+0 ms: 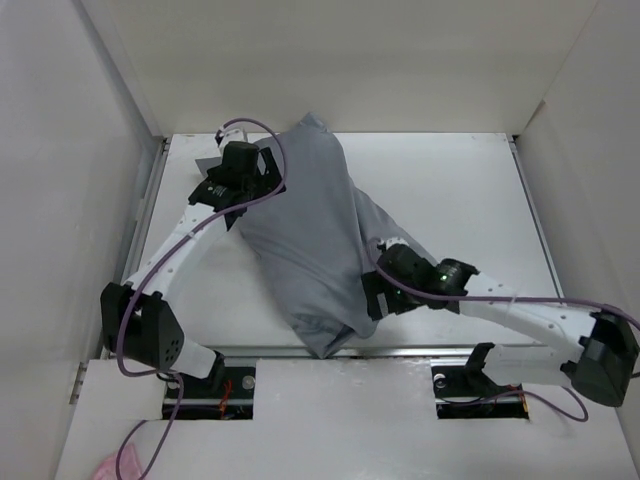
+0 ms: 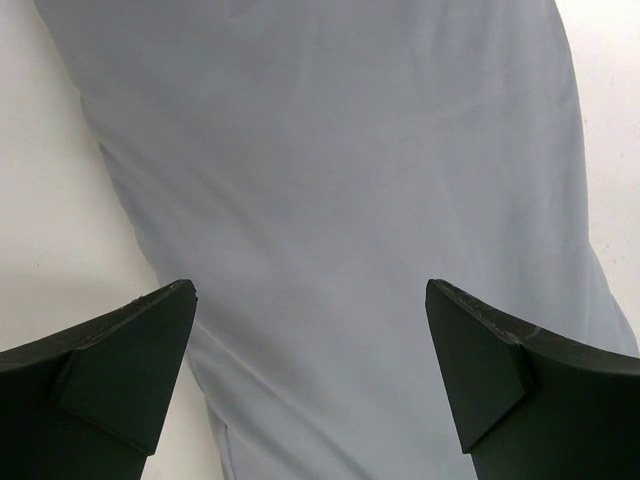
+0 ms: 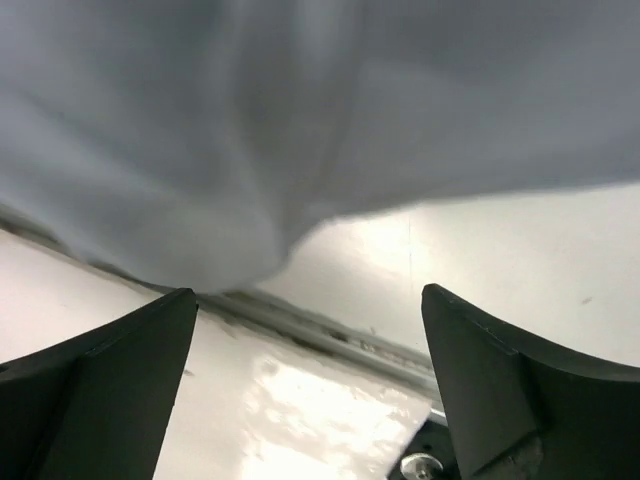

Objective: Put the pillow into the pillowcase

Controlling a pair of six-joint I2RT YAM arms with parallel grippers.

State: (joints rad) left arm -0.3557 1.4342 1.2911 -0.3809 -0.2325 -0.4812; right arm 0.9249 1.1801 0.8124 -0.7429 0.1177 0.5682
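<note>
**Hidden or unclear**
- pillow: none of its cream surface shows in any view. Whether it lies inside the grey sack cannot be confirmed, though the sack looks plump and rounded.
- pillowcase [image 1: 305, 235]: the opening cannot be found. The far end is partly covered by the left arm's wrist. In the right wrist view the cloth is a grey blur filling the upper part.
- Fingertips of both grippers: seen beside their wrists in the top view and also from the wrist cameras.
- Pink item [image 1: 105, 468]: cut off at the bottom edge of the top view, outside the tabletop, and cannot be identified.

**Position of the task's thing**
- The pillowcase lies slantwise on the tabletop [image 1: 450, 190]. It runs from the far edge, left of centre, to the near edge around the middle, where its lower corner reaches the metal rail [image 3: 310, 335].

**Arms and tools**
- left arm [image 1: 175, 245]: reaches up the left side, with the wrist at the far-left corner against the sack's upper end.
- left gripper [image 2: 310, 290]: fingers spread wide and pointed at smooth grey cloth. Contact with the cloth cannot be told.
- right arm [image 1: 520, 305]: stretches leftward along the near edge, with the wrist at the sack's near-right side.
- right gripper [image 3: 310, 292]: fingers spread wide with nothing between them. The cloth hangs just above, with tabletop and rail below.
</note>
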